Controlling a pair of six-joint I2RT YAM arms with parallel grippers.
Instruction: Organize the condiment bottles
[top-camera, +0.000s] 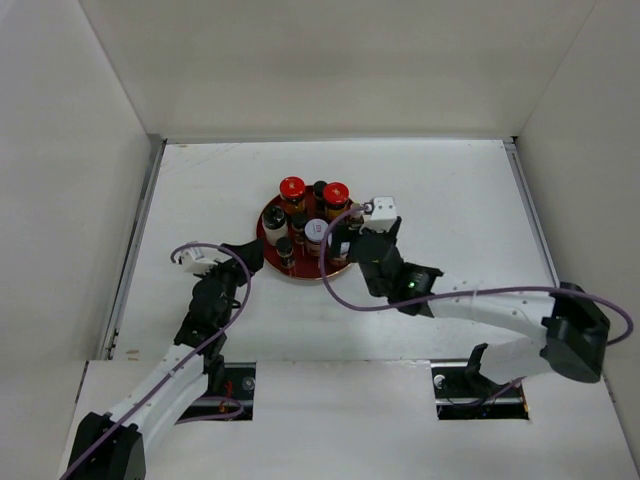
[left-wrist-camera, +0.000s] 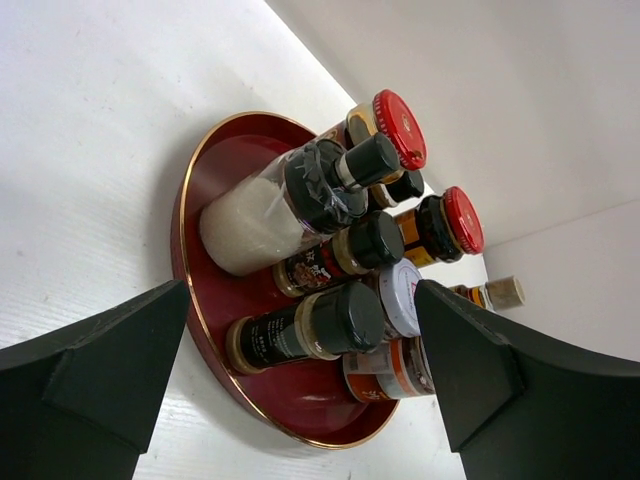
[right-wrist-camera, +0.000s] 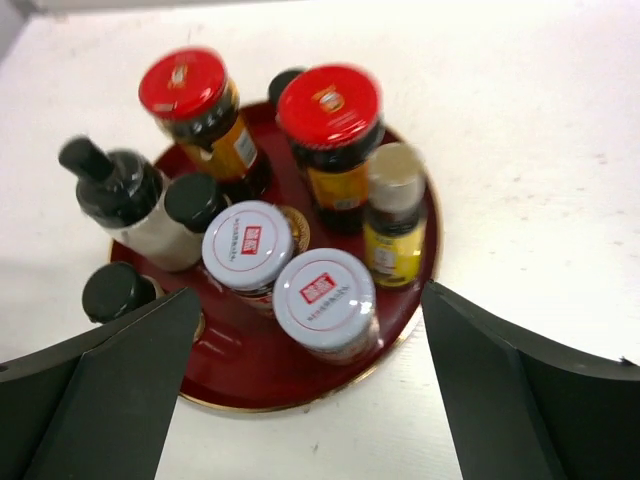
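Note:
All the condiment bottles stand together on the round red tray. Two red-lidded amber jars are at the back, and two pale-lidded jars are at the front. A slim yellow bottle is on the right and a white bottle with a black spout cap on the left. Dark black-capped jars stand between them. My right gripper is open and empty, above the tray's near right edge. My left gripper is open and empty, low at the tray's left side, facing a black-capped jar.
The tray sits mid-table on the white tabletop. White walls enclose the table at the back and both sides. Purple cables loop off both arms.

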